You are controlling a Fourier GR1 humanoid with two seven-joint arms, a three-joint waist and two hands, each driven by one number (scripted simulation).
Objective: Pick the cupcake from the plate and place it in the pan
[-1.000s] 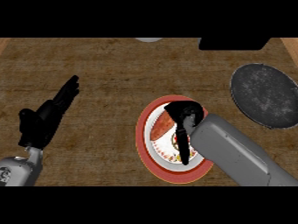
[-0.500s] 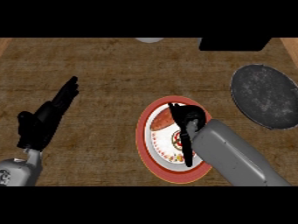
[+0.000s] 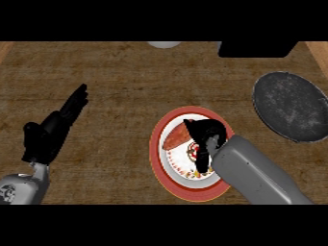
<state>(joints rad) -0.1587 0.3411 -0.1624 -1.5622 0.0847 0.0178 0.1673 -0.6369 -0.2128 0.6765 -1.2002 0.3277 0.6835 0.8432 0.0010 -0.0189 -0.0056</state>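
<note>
The cupcake [image 3: 177, 139] lies on the plate [image 3: 168, 178], a white plate with a red rim that sits a little right of the middle of the wooden tabletop [image 3: 124, 81], toward its near edge. Only a reddish-brown part of the cupcake shows at the plate's left half; the rest is hidden under the right hand [image 3: 205, 137], so its long axis and the way it points cannot be told. A small red-and-white patch also shows on the plate beside the wrist, but what it belongs to is unclear.

The right hand comes in over the plate from the near right on its grey forearm, its black fingers curled down against the cupcake. The fingers appear to reach only its right end, though the contact itself is covered by the hand.

The pan [image 3: 293, 105], dark and round, rests near the tabletop's right edge, apart from the plate, with bare wood between them. A black box-like thing [image 3: 257, 49] and a pale round thing [image 3: 165, 44] sit at the far edge, both cut off by the view.

The left hand [image 3: 53, 129] rests open near the left side of the tabletop, fingers straight and pointing toward the far edge, holding nothing.
</note>
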